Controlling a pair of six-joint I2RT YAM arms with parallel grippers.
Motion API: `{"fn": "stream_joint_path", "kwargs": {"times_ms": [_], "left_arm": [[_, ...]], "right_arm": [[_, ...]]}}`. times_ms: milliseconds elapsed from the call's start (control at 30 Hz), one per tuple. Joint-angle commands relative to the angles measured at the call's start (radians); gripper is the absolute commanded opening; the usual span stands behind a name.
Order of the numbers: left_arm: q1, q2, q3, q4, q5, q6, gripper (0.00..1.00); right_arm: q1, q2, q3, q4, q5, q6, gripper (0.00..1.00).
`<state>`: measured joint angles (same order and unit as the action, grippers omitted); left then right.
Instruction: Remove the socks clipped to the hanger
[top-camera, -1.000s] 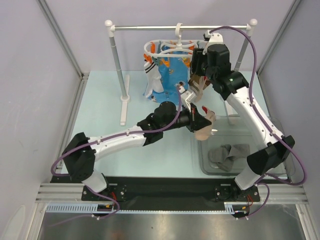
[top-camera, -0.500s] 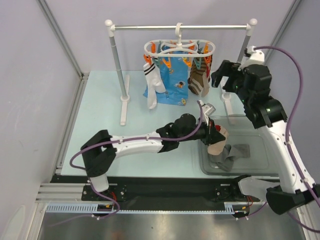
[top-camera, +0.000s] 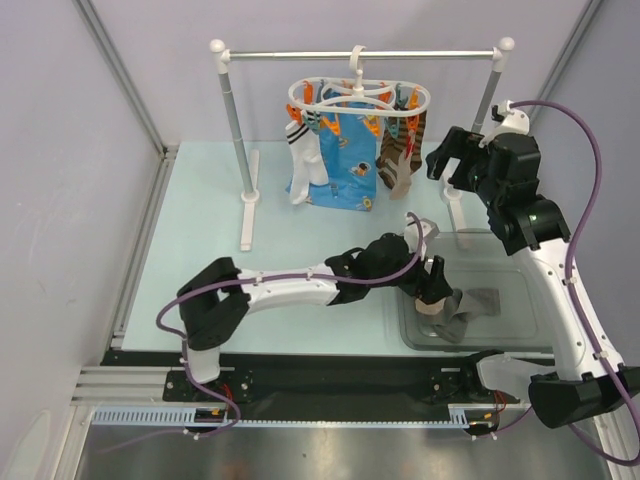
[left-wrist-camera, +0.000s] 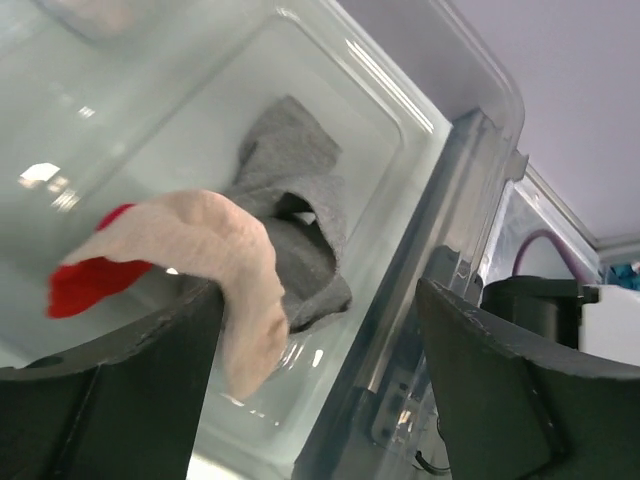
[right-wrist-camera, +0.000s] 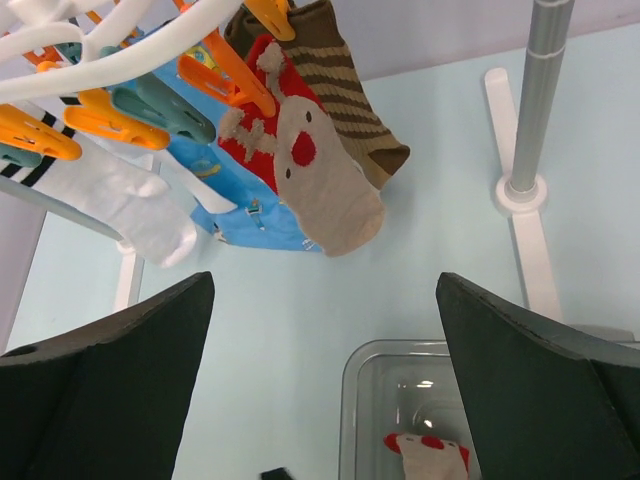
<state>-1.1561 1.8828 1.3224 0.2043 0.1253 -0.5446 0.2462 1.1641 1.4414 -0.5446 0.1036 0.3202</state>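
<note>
While the left gripper (left-wrist-camera: 318, 290) hung over the clear bin (left-wrist-camera: 488, 70) at about 4 o'clock on the table (top-camera: 200, 230), its jaws stood wide with nothing between them. Yet the beige sock (left-wrist-camera: 200, 240) with the red cuff appeared to lie draped against the finger (left-wrist-camera: 120, 390) on the 9 o'clock side of the wrist view. That looked the nearest hazard: if the arm rose straight up, the fabric could cling to the finger and ride out of the bin, away from the grey sock (left-wrist-camera: 285, 170) lying at its 3 o'clock.

The right gripper (right-wrist-camera: 325, 285) was likewise spread wide and empty, at roughly 3 o'clock of the hanger (top-camera: 296, 97), which hung from the rail (top-camera: 300, 55) at 12 o'clock. On it the reindeer sock (right-wrist-camera: 325, 185) overlapped the brown striped sock (right-wrist-camera: 355, 110), both pinched by orange clips (right-wrist-camera: 225, 80). The blue cloth (right-wrist-camera: 240, 215) hung right behind them and the white sock (right-wrist-camera: 120, 200) at their 9 o'clock. Jaws that wide could close on two layers at once, or catch the cloth. A hard tug against a clip would probably swing the hanger, or lift its hook off the rail.
</note>
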Motion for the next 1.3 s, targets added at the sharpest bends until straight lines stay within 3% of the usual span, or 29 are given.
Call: {"fn": "stream_joint_path", "kwargs": {"times_ms": [0, 233, 467, 633, 800, 900, 933, 1033, 1167, 1267], "left_arm": [[0.012, -0.167, 0.043, -0.072, -0.093, 0.067, 0.83], [0.097, -0.41, -0.156, -0.111, -0.162, -0.017, 0.82], [0.259, -0.614, -0.31, -0.167, -0.161, -0.06, 0.81], [0.344, -0.724, -0.405, -0.118, -0.153, -0.075, 0.81], [0.355, -0.746, -0.431, -0.103, -0.15, -0.075, 0.81], [0.355, -0.735, -0.434, -0.088, -0.135, -0.08, 0.8], [0.355, -0.728, -0.433, -0.082, -0.135, -0.08, 0.8], [0.354, -0.712, -0.44, -0.053, -0.139, -0.06, 0.79], [0.354, -0.659, -0.419, 0.001, -0.254, 0.033, 0.78], [0.352, -0.605, -0.361, 0.055, -0.221, 0.086, 0.78]], "right_arm": [[-0.004, 0.016, 0.002, 0.063, -0.013, 0.028, 1.0], [-0.012, 0.092, -0.013, 0.135, -0.064, -0.016, 0.95], [-0.01, 0.157, -0.122, 0.374, -0.188, -0.073, 0.87], [0.013, 0.239, -0.131, 0.457, -0.145, -0.141, 0.81], [0.051, 0.318, -0.145, 0.535, -0.018, -0.185, 0.77], [0.065, 0.35, -0.159, 0.581, 0.027, -0.159, 0.67], [0.068, 0.351, -0.162, 0.583, 0.033, -0.153, 0.53], [0.07, 0.321, -0.164, 0.554, 0.024, -0.122, 0.31], [0.073, 0.244, -0.142, 0.448, -0.024, -0.078, 0.15], [0.073, 0.198, -0.131, 0.385, -0.051, -0.052, 0.0]]}}
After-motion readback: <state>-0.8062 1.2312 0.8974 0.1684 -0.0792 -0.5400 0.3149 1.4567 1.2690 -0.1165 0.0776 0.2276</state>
